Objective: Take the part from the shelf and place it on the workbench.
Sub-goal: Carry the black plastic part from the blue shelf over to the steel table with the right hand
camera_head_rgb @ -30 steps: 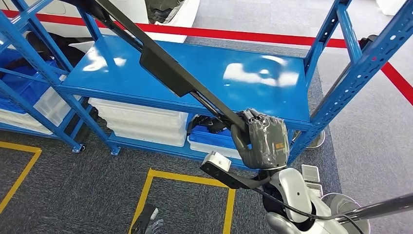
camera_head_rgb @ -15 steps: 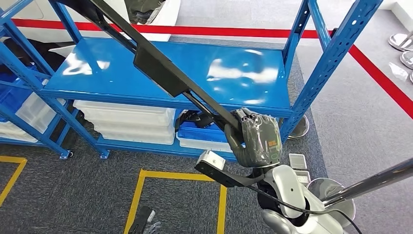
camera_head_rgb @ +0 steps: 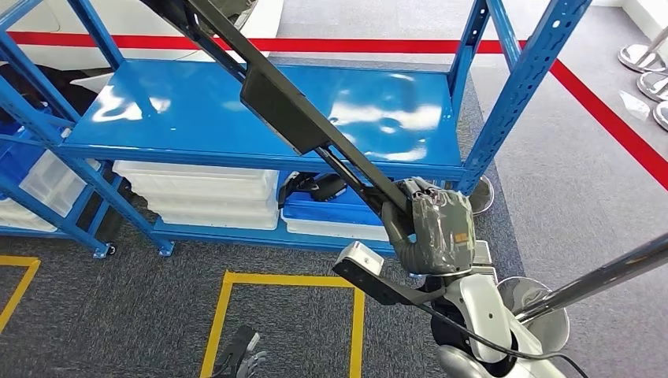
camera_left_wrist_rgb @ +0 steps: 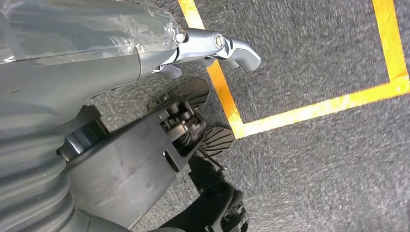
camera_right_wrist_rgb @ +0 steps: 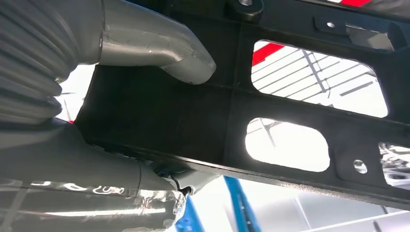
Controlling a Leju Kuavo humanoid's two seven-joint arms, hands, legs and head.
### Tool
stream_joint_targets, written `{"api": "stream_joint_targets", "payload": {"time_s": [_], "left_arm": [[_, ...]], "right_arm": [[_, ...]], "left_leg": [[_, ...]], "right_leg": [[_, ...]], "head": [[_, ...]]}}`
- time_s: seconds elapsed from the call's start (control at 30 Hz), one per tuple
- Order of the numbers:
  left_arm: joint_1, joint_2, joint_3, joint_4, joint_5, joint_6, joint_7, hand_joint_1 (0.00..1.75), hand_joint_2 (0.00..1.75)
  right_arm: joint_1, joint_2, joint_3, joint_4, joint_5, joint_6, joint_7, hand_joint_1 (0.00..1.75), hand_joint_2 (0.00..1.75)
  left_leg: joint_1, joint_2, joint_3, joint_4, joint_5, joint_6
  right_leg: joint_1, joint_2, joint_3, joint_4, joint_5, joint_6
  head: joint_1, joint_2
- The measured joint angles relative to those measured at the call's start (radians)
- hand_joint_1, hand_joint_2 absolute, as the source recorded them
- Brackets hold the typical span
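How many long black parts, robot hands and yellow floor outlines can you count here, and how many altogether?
Long black part: 1
Robot hands: 2, the right robot hand gripping the part, and the left robot hand hanging over the carpet
Yellow floor outlines: 2
Total: 5

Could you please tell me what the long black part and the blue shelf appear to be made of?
The part, held by the right hand, looks like matte black moulded plastic: the right wrist view shows thin ribs and rounded cut-outs. It could be coated metal. The shelf looks like glossy blue-painted steel, given its sharp light reflections and perforated uprights.
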Motion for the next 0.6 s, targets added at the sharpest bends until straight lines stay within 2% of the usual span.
{"api": "stream_joint_targets", "payload": {"time_s": [0.07,0.1,0.13,0.2,0.23,0.27,0.3,0.33,0.4,0.43,0.5,0.53,0.6], "left_arm": [[-0.001,0.0,0.0,0.0,0.0,0.0,0.001,0.0,1.75],[-0.001,0.0,0.0,0.0,-0.001,0.0,0.001,0.0,1.75],[-0.001,0.0,0.0,0.0,-0.001,0.0,0.001,0.0,1.75],[0.001,0.0,0.0,0.0,-0.001,0.0,0.002,0.0,1.75],[0.003,0.0,0.0,0.0,0.0,0.0,0.002,0.0,1.75],[0.004,0.0,0.0,0.0,0.0,0.0,0.003,0.0,1.75],[0.005,0.0,0.0,0.0,0.0,0.0,0.004,0.0,1.75],[0.005,0.0,0.0,0.0,0.001,0.0,0.004,0.0,1.75],[0.004,0.001,0.0,0.0,0.002,0.0,0.005,0.0,1.75],[0.004,0.001,0.0,0.0,0.002,0.001,0.005,0.0,1.75],[0.005,0.001,0.0,0.0,0.002,0.002,0.006,0.0,1.75],[0.006,0.001,0.0,0.0,0.002,0.003,0.007,0.0,1.75],[0.004,0.001,0.0,0.0,0.002,0.004,0.007,0.0,1.75]], "right_arm": [[0.001,-0.001,0.0,0.0,-0.003,-0.002,0.001,1.64,1.75],[0.001,-0.001,0.0,0.0,-0.004,-0.003,0.002,1.64,1.75],[0.0,-0.001,0.0,0.0,-0.005,-0.004,0.002,1.64,1.75],[0.0,-0.001,0.0,0.0,-0.008,-0.006,0.002,1.64,1.75],[0.0,-0.001,0.0,0.0,-0.01,-0.007,0.002,1.64,1.75],[0.001,-0.001,0.001,0.001,-0.012,-0.008,0.003,1.64,1.75],[0.001,-0.001,0.001,0.001,-0.015,-0.009,0.003,1.64,1.75],[0.002,-0.001,0.001,0.002,-0.018,-0.01,0.003,1.64,1.75],[0.001,-0.001,0.001,0.002,-0.024,-0.014,0.004,1.64,1.75],[0.0,-0.001,0.001,0.002,-0.027,-0.017,0.004,1.64,1.75],[-0.002,-0.001,0.001,0.002,-0.035,-0.022,0.005,1.64,1.75],[-0.002,-0.001,0.001,0.002,-0.037,-0.024,0.005,1.64,1.75],[-0.002,-0.002,0.001,0.002,-0.041,-0.027,0.005,1.64,1.75]], "left_leg": [[0.003,-0.004,-0.003,0.011,-0.012,-0.011],[0.004,-0.013,-0.013,0.035,-0.031,-0.016],[0.006,-0.027,-0.031,0.08,-0.061,-0.021],[0.007,-0.045,-0.088,0.214,-0.125,-0.024],[0.007,-0.048,-0.113,0.269,-0.142,-0.025],[0.006,-0.05,-0.123,0.294,-0.142,-0.024],[0.006,-0.052,-0.115,0.278,-0.122,-0.021],[0.007,-0.056,-0.088,0.222,-0.086,-0.018],[0.009,-0.083,-0.027,0.084,-0.025,-0.01],[0.01,-0.096,-0.009,0.039,-0.011,-0.008],[0.007,-0.106,-0.003,0.015,-0.009,-0.005],[0.005,-0.101,-0.004,0.013,-0.007,-0.001],[0.006,-0.086,-0.004,0.004,0.0,0.012]], "right_leg": [[-0.005,0.011,-0.004,-0.003,0.005,-0.012],[-0.007,0.016,-0.004,-0.006,0.009,-0.018],[-0.009,0.02,-0.005,-0.008,0.011,-0.022],[-0.007,0.03,-0.008,-0.007,0.013,-0.027],[-0.006,0.037,-0.009,-0.007,0.014,-0.029],[-0.005,0.045,-0.009,-0.006,0.015,-0.029],[-0.005,0.053,-0.009,-0.005,0.015,-0.029],[-0.005,0.062,-0.008,-0.003,0.015,-0.029],[-0.004,0.078,-0.011,0.004,0.014,-0.025],[-0.004,0.085,-0.015,0.007,0.014,-0.02],[-0.006,0.097,-0.024,0.01,0.018,-0.009],[-0.008,0.103,-0.027,0.008,0.021,-0.003],[-0.01,0.088,-0.035,0.024,0.008,0.007]], "head": [[-0.005,0.0],[-0.009,0.0],[-0.014,0.0],[-0.028,0.0],[-0.034,0.0],[-0.039,0.0],[-0.043,0.0],[-0.047,0.0],[-0.053,0.0],[-0.054,0.0],[-0.052,0.0],[-0.051,0.0],[-0.049,0.0]]}}
